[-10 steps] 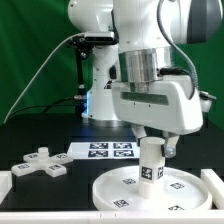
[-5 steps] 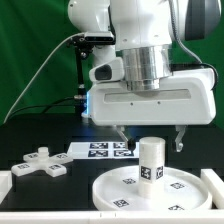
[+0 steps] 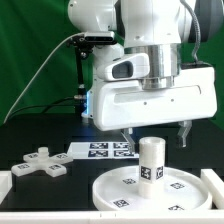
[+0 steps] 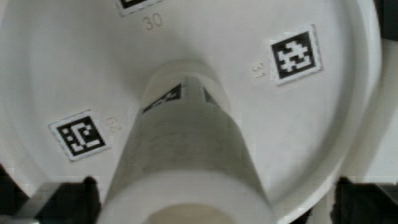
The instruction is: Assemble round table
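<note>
The large white round disc [image 3: 120, 192] lies flat on the black table at the front. The short thick cylinder leg [image 3: 150, 160] stands upright on its middle, with a tag on its side. My gripper [image 3: 155, 133] is open just above the leg's top, one finger on each side, touching nothing. In the wrist view the leg [image 4: 192, 140] rises from the disc [image 4: 196, 40] between my dark fingertips [image 4: 71, 198], and my gripper [image 4: 217, 205] is open around its top. The cross-shaped foot piece [image 3: 38, 165] lies on the table at the exterior view's left.
The marker board [image 3: 103, 150] lies flat behind the disc. White raised edges stand at the front left corner [image 3: 5, 182] and the front right corner [image 3: 215, 180]. A green curtain hangs behind the arm.
My gripper has let go of the leg and opened wide. The leg stays upright on the disc.
</note>
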### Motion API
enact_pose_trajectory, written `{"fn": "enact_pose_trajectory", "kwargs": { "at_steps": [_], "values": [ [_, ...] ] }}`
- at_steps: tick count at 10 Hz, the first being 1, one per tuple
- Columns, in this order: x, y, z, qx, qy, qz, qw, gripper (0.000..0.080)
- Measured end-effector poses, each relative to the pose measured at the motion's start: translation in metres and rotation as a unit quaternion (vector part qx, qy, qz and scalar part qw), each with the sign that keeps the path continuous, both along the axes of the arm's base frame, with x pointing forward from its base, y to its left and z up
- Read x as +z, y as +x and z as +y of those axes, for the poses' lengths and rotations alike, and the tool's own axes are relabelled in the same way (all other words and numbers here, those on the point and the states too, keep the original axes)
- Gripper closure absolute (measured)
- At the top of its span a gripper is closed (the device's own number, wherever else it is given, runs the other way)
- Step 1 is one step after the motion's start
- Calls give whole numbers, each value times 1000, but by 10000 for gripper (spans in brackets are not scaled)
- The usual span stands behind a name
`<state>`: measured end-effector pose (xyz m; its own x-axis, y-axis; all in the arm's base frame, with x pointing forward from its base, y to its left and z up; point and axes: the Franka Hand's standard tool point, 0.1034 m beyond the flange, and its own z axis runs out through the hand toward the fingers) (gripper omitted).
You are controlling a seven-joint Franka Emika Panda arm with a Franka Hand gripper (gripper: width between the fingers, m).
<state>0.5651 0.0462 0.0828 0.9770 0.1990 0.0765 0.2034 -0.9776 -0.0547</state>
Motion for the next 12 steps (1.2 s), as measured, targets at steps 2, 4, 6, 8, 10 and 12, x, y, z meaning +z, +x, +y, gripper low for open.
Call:
{"fn": "enact_pose_trajectory", "kwargs": {
  "at_steps": [2, 4, 6, 8, 10, 12],
  "values": [
    [-1, 0, -2, 85, -10, -5, 996, 151],
    [-2, 3, -3, 126, -22, -18, 992, 151],
    [-3, 3, -3, 115, -21, -18, 993, 394],
    [-3, 3, -4, 52, -17, -14, 998, 396],
    [-3, 3, -6, -71, -10, -26, 997, 395],
    [-3, 2, -8, -194, 0, -27, 981, 395]
  ]
}}
